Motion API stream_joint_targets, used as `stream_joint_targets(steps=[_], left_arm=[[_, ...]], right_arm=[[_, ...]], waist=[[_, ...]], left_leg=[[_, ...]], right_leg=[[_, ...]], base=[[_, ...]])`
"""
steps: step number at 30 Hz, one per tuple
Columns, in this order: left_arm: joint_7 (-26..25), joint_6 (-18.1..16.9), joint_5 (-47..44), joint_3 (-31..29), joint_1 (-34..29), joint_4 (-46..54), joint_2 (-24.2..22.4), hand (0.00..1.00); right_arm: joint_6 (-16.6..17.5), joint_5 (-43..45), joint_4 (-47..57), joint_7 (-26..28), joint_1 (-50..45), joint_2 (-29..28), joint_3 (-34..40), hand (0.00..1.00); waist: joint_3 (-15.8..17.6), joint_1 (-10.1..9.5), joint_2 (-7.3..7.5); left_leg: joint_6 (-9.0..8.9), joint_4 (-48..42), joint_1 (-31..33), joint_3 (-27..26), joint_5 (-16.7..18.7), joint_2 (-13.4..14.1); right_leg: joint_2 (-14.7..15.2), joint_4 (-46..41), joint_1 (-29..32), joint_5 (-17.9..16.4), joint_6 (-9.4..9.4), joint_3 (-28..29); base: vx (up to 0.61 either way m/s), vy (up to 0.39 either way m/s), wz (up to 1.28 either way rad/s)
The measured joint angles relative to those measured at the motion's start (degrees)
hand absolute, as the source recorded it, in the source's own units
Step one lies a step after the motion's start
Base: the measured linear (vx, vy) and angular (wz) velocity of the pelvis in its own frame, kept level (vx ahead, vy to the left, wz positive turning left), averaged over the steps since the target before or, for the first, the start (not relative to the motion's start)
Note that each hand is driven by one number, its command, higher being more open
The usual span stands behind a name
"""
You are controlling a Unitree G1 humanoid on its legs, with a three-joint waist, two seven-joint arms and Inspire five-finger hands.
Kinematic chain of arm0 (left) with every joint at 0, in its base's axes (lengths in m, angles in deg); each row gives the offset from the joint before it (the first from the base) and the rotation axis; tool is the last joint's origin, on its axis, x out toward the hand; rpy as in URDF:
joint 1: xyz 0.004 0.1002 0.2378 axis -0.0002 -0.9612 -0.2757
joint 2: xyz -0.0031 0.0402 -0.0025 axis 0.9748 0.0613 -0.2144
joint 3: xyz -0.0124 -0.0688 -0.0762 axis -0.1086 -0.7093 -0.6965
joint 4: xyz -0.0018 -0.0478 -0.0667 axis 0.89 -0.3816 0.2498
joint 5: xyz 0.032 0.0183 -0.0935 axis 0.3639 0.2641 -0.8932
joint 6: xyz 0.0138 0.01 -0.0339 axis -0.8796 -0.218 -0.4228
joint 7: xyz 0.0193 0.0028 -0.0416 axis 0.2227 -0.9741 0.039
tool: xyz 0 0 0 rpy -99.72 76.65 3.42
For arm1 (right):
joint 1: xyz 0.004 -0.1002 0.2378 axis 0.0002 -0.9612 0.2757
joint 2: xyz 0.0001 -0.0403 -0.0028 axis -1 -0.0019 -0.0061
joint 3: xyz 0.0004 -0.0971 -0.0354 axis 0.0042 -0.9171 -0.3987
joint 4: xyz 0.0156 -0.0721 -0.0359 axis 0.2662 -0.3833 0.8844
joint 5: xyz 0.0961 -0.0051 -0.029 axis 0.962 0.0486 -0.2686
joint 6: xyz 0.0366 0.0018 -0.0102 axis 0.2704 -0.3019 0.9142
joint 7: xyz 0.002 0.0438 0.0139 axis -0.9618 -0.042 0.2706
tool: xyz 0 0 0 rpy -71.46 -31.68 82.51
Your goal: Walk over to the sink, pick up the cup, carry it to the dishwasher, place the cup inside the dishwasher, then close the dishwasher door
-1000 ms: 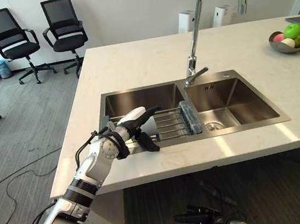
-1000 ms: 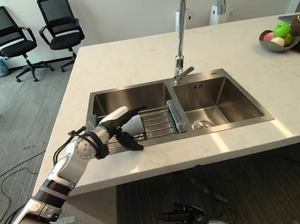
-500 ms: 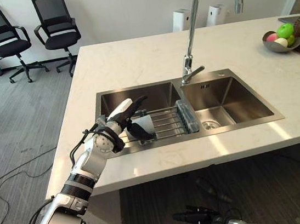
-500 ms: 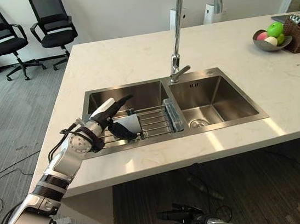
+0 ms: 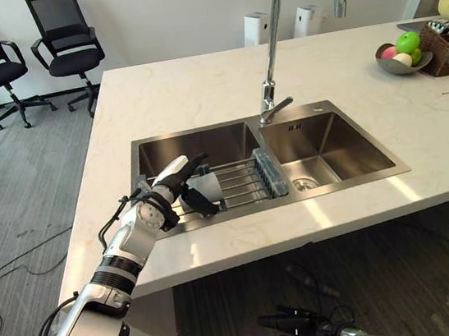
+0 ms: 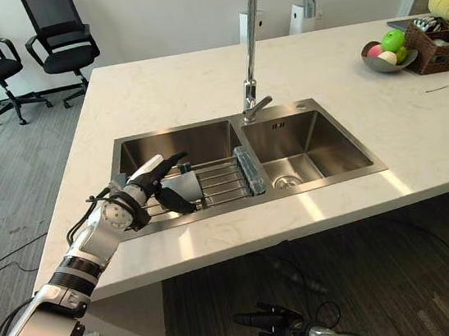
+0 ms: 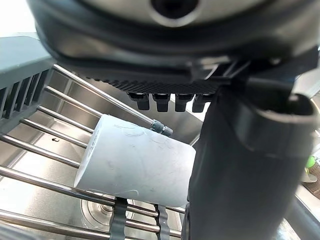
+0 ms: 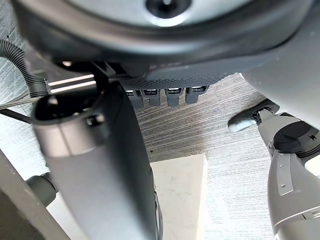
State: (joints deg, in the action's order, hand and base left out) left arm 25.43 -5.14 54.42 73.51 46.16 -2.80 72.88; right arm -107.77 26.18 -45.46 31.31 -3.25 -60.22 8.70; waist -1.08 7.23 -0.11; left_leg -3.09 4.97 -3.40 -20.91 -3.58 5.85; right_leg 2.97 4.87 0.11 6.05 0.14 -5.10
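1. Left wrist view: left hand (image 7: 235, 165) is open. Its fingers (image 7: 162, 101) reach straight over the cup (image 7: 135, 167) and the thumb sits against one end. No wrap yet.
2. Cup lies on its side on the wire rack (image 5: 241, 184), across the left basin of the sink (image 5: 193, 149).
3. Step in hand, as I read it: the grasp. Lower the hand, then curl fingers and thumb round the barrel, not the end. Close slowly, since it could roll along the bars.
4. Lift straight up to clear the rack.
5. Cup: plain off-white cylinder, slight taper, faint scuffs, no handle visible.
6. Right hand (image 5: 300, 329) hangs low below the surface, fingers relaxed, idle.
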Motion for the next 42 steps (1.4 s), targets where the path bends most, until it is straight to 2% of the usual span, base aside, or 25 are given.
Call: stream_joint_targets(steps=[10,23,31,35,42], left_arm=[[0.1,-0.75,3.1,0.0,1.91,-5.65,-0.03,1.0],[0.86,-2.66,9.06,-0.23,1.92,-7.36,-0.79,1.0],[4.41,-3.53,11.47,-2.07,2.21,-8.65,-1.06,1.0],[7.45,-2.17,12.42,-2.82,3.34,-10.63,-1.25,1.0],[8.45,-1.64,15.27,-3.02,3.56,-10.89,-1.66,1.0]], right_arm=[[0.41,0.04,0.0,0.04,0.01,-0.34,0.18,1.0],[0.34,0.01,0.06,0.8,0.05,-0.5,1.6,1.0],[0.28,-0.08,0.07,1.51,0.05,-0.45,2.08,1.0],[0.1,-0.13,0.08,2.16,0.12,-0.27,2.27,1.0],[-0.63,-0.15,0.11,2.36,0.63,0.19,2.28,1.0]], waist=[[0.42,1.03,0.12],[0.84,1.55,-0.11],[0.99,1.56,-0.34],[1.14,1.61,-0.58],[1.45,1.91,-1.29]], left_leg=[[-0.01,0.0,-0.03,-0.19,0.01,0.0],[-0.17,0.0,-0.23,-0.8,0.13,0.09],[-0.2,0.0,-0.69,-1.84,0.33,0.06],[-0.15,0.0,-0.7,-1.85,0.32,0.05],[-0.02,-0.01,-0.73,-1.84,0.42,0.02]], right_leg=[[-0.01,0.07,0.05,0.09,-0.05,0.2],[-0.11,0.2,0.13,0.13,-0.06,0.79],[-0.13,0.26,0.17,0.19,-0.19,1.64],[-0.12,0.27,0.17,0.2,-0.19,1.62],[-0.12,0.27,0.14,0.23,-0.17,1.53]], base=[[0.0,0.0,0.0],[0.0,-0.001,-0.01],[-0.02,-0.001,-0.06],[0.0,0.0,0.0],[0.0,0.0,0.0]])
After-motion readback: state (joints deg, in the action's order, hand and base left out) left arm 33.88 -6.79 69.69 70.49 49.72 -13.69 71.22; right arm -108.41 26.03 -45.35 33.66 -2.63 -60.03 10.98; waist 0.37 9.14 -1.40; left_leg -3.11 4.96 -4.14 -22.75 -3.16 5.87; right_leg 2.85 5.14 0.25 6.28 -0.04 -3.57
